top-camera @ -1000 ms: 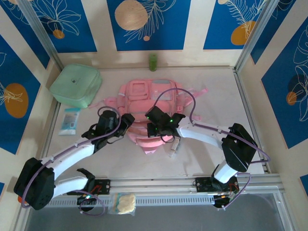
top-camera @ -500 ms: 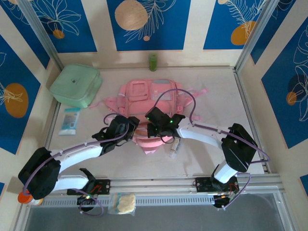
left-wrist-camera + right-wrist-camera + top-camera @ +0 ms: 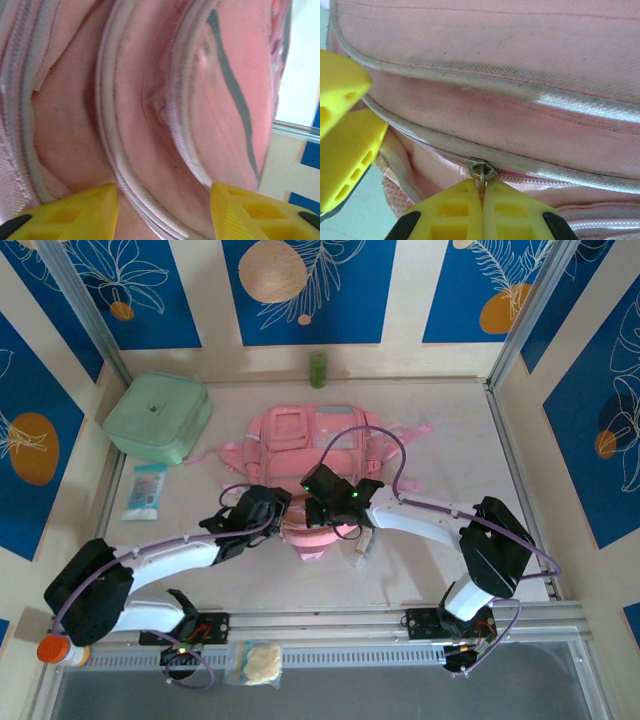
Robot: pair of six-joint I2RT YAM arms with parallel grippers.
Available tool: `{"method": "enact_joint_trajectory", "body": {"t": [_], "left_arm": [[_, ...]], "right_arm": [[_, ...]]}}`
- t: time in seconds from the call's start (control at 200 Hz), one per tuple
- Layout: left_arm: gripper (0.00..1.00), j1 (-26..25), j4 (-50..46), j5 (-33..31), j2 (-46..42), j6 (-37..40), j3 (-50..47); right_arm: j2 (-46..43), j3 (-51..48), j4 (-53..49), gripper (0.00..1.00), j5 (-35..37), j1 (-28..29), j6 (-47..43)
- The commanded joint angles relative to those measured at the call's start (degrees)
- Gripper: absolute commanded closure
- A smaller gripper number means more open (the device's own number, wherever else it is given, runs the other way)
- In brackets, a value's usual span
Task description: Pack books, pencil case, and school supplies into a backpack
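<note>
I see a pale beige surface (image 3: pixel 450 430) enclosed on three sides by cream walls (image 3: pixel 403 300). The walls carry blue panels (image 3: pixel 350 310) with white leaf outlines and orange and tan discs. Aluminium rails (image 3: pixel 507 440) frame the edges. Lighting is even.

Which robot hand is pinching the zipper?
The right hand: its yellow fingers are shut on the small metal zipper pull of the pink backpack. The left hand has its fingers apart, backpack fabric between them.
</note>
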Motion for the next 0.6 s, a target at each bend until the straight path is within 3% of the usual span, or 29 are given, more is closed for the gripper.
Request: {"method": "enact_joint_trajectory", "body": {"t": [0.0,0.14,0.265,0.38,0.595], "left_arm": [[0.56,-0.88,-1.32,-1.03,2.29,-1.01,2.89],[0.77,-0.8,0.22,-3.03,4.37,-0.68,3.1],[0.85,-0.91,0.14,-2.29,6.12,0.09,4.24],[1.0,-0.86,1.54,-3.26,6.29,0.07,3.33],[1.0,-0.71,-0.91,-7.08,2.99,4.21,2.57]], "right_arm": [[0.22,0.18,1.88,1.0,1.26,0.47,0.29],[0.89,0.45,1.7,1.0,1.08,0.56,0.09],[0.35,-0.31,1.45,1.0,1.58,0.75,-0.24],[-0.12,0.03,-0.07,1.0,3.07,1.02,-0.93],[-0.72,1.26,-5.37,1.0,7.29,0.99,-3.22]]}}
